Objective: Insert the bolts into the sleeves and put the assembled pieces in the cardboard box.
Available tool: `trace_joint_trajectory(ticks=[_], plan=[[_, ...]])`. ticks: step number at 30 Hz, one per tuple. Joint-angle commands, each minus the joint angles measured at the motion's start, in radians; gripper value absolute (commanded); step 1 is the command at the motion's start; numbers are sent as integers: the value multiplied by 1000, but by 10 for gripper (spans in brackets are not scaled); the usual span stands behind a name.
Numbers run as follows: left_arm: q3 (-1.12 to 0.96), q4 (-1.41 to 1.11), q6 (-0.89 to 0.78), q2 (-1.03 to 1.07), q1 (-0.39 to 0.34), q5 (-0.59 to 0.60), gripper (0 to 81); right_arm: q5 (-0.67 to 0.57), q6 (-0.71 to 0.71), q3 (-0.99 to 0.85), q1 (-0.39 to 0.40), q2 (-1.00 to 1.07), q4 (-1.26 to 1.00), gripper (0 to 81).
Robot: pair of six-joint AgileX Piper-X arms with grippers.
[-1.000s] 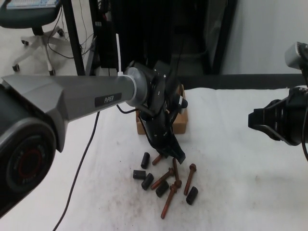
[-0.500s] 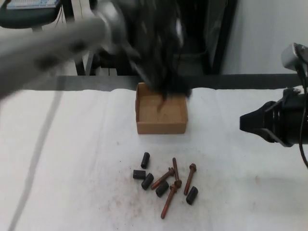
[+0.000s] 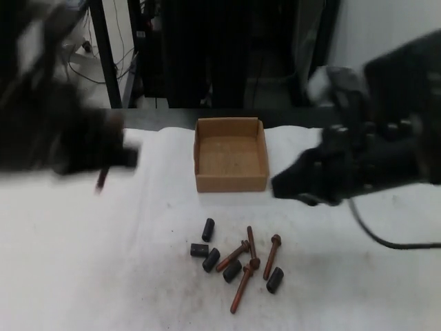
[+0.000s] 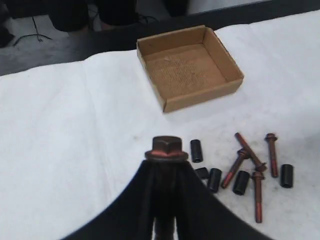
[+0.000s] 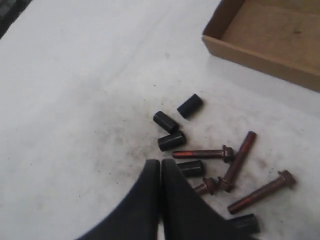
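Copper-brown and hex-headed, the bolt is clamped in the left gripper. Its head stands just past the fingertips and its shank runs back between the fingers. We cannot tell how much of the threaded end is free on the far side. We hold it up over the white cloth of the table, off to the left and well apart from the pile. We judge this keeps the pile open to the other arm while the bolt waits for a sleeve.

The right gripper has its fingers pressed together with nothing between them. It hangs above the near side of the pile and tilts down toward it. Five dark sleeves lie there among four loose bolts, some touching and some crossed. We think the fingers must part before a sleeve can be taken.

The cardboard box sits beyond the pile with no assembled piece in it, so the task looks barely begun.

In the high view, the left arm is raised at the table's left side. The right arm reaches in from the right, its gripper near the box's front corner.
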Motion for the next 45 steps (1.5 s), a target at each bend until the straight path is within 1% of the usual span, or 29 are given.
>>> trace_joint_trajectory(ticks=[1,3,6,8,11,12,17,19,21,23,26,29,30,32,35,38,40,43,45], plan=[[166,-139,-102,-158,18,66,3,62,-20,-167,101,184,119,8],[246,-172,-170,-258,21,89,3,62,-20,-260,122,280,210,8],[318,-154,-225,-361,21,105,3,94,-20,-393,133,414,325,8],[333,-129,-228,-401,21,127,3,96,-20,-470,134,479,376,8],[333,-108,-228,-419,21,153,3,96,-20,-565,134,545,394,4],[333,-108,-228,-419,21,161,3,96,-23,-586,134,560,393,27],[333,-102,-228,-419,21,160,3,89,-26,-614,134,580,360,218],[333,-102,-208,-419,21,160,3,89,-47,-614,134,582,373,274],[333,-102,-152,-419,21,160,3,108,-156,-614,134,582,431,292],[333,-102,-111,-419,21,160,3,164,-225,-614,134,582,492,291],[333,-102,-106,-417,21,160,3,226,-244,-603,122,582,553,291],[335,-102,-106,-402,21,160,3,191,-241,-584,115,582,535,291],[335,-102,-106,-392,21,160,3,174,-229,-582,115,582,521,291],[335,-102,-106,-365,21,160,3,155,-138,-581,122,582,483,291],[335,-102,-106,-319,21,160,3,153,81,-581,140,586,367,291],[335,-102,-106,-270,21,160,3,135,246,-581,155,609,255,291],[335,-102,-106,-239,21,160,3,132,344,-581,159,633,212,275],[335,-105,-103,-207,21,160,3,126,419,-581,169,676,207,217],[335,-113,-83,-195,21,160,3,94,457,-581,177,707,207,204]])
